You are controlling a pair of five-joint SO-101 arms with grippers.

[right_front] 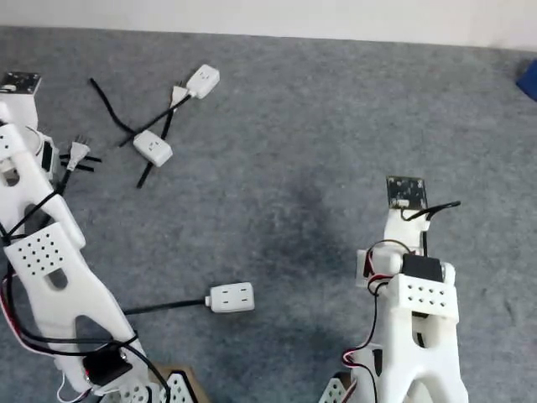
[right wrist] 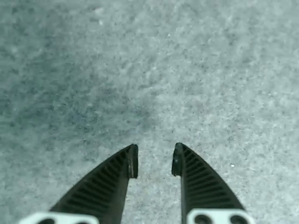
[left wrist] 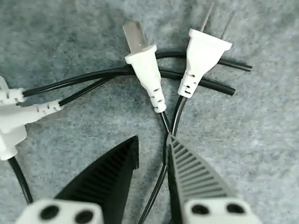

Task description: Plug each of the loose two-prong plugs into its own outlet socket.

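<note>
Two white two-prong plugs (left wrist: 145, 70) (left wrist: 203, 50) lie side by side on the grey carpet, their black cords crossing. My left gripper (left wrist: 153, 149) is open just in front of them, and one black cord (left wrist: 159, 182) runs between its fingers without being pinched. In the high view a plug (right_front: 77, 153) lies beside the left arm (right_front: 42, 252) at the far left. White outlet sockets lie at the back (right_front: 201, 81), the back left (right_front: 153, 148) and the front middle (right_front: 231, 296). My right gripper (right wrist: 154, 161) is open over bare carpet, holding nothing.
Another plug (right_front: 179, 95) lies right against the back socket. Two more white cord ends (left wrist: 18, 114) lie beside the left gripper. Loose black cords (right_front: 113, 113) cross around the back-left sockets. The right arm (right_front: 419, 302) stands at the front right, and a blue object (right_front: 529, 80) sits at the right edge.
</note>
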